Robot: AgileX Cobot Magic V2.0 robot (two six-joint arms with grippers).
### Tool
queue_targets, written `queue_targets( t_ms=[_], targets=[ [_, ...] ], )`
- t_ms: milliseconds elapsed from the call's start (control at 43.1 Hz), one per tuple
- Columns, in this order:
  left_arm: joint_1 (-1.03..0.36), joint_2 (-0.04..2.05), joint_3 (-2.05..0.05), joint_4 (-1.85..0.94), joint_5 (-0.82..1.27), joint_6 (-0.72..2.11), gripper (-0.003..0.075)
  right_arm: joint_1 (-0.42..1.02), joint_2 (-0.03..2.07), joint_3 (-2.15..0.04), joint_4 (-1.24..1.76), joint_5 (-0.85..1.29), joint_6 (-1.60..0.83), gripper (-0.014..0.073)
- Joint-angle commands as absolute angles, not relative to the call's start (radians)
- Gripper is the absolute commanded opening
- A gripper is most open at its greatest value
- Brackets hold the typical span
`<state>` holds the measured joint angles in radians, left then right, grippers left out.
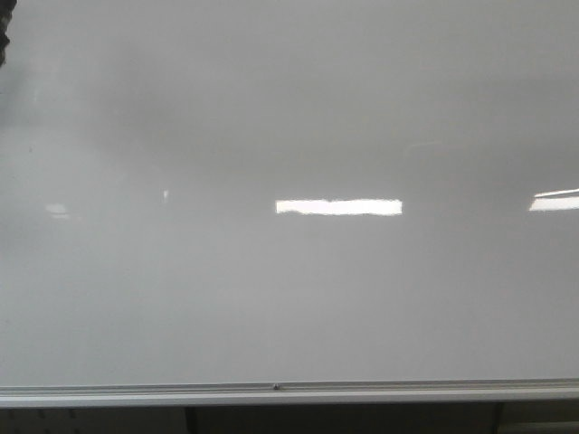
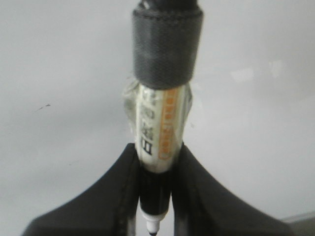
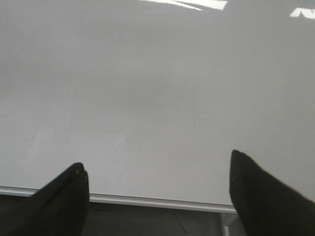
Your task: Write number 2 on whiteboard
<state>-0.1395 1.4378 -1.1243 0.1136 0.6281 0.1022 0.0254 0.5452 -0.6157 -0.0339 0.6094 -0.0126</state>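
The whiteboard (image 1: 289,289) fills the front view, glossy white-grey and blank, with a silver rail (image 1: 289,392) along its lower edge. No number 2 shows on it in any view. My left gripper (image 2: 156,187) is shut on a marker (image 2: 158,132), a white barrel with black and orange print and a dark wrapped top; its uncapped tip (image 2: 152,229) points at the board (image 2: 59,98). My right gripper (image 3: 157,182) is open and empty, hovering over the board's lower edge (image 3: 147,199). Neither gripper shows in the front view.
Bright rectangular light reflections lie on the board (image 1: 338,207) and at its right edge (image 1: 554,201). A dark surface lies below the rail (image 3: 147,221). A dark shape sits at the top left corner of the front view (image 1: 4,36).
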Motion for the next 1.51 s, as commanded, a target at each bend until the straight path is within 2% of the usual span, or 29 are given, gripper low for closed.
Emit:
queue_targets(
  t_ms=[0,232,394,742,904,1136,1367,1483],
  targets=[
    [-0.207,1.347,-1.193,0.118,0.737,0.187,0.0060,0.022,0.555,-0.641,-0.049,0.536,-0.016,0.0604],
    [-0.397,1.281,-1.249,0.097,0.999,0.367,0.0060,0.022,0.555,-0.641,-0.049,0.536,-0.016,0.0604],
    [-0.544,1.282,-1.267,-0.013,1.173,0.492,0.0060,0.022,0.555,-0.641,-0.049,0.536,-0.016,0.0604],
    [-0.761,1.282,-1.267,-0.090,1.220,0.576,0.0060,0.044,0.560,-0.654,-0.025,0.529,-0.023,0.0604],
    [-0.822,1.282,-1.267,-0.090,1.224,0.585,0.0060,0.137,0.643,-0.738,0.045,0.696,-0.136,0.0604],
    [-0.860,1.282,-1.267,-0.090,1.224,0.596,0.0060,0.326,0.800,-0.879,0.250,0.886,-0.478,0.0604],
    [-0.860,1.282,-1.267,-0.090,1.218,0.615,0.0060,0.536,0.957,-0.986,0.380,0.899,-0.785,0.0604],
    [-0.860,1.282,-1.267,-0.090,1.209,0.621,0.0060,0.639,1.039,-1.040,0.381,0.871,-0.847,0.0604]
  ],
)
